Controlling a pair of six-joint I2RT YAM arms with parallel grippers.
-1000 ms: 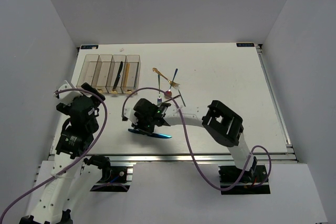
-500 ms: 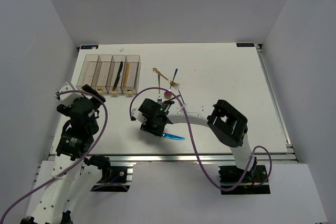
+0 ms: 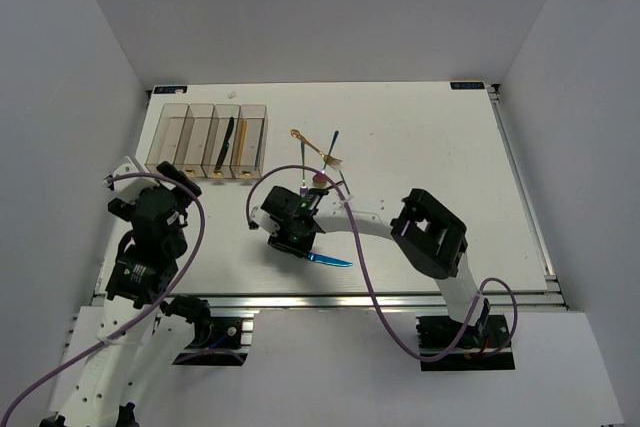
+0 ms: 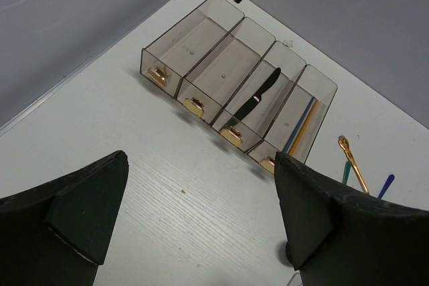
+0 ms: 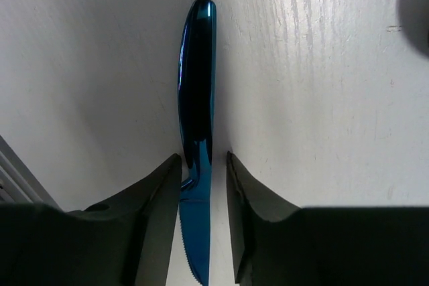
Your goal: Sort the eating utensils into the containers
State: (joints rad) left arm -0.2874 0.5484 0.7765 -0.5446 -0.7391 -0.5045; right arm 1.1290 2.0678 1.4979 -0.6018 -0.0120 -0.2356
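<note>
Your right jaws apart, straddling blue knife [image 5: 196,98], which lies flat on worktop [image 3: 430,147] near middle of front edge. Your left jaws wide apart over front-left area. Bins [image 4: 194,48] at back-left corner hold black knife [image 4: 258,95] and chopsticks [image 4: 303,120].

Blue knife [image 5: 198,98] flat; black knife [image 4: 258,95] inside 3rd of 4 joined bins [image 4: 184,45].

Left claw [image 4: 201,226] at full spread, aloft; right claw [image 5: 203,165] low, tips down, jaws narrowly apart
</note>
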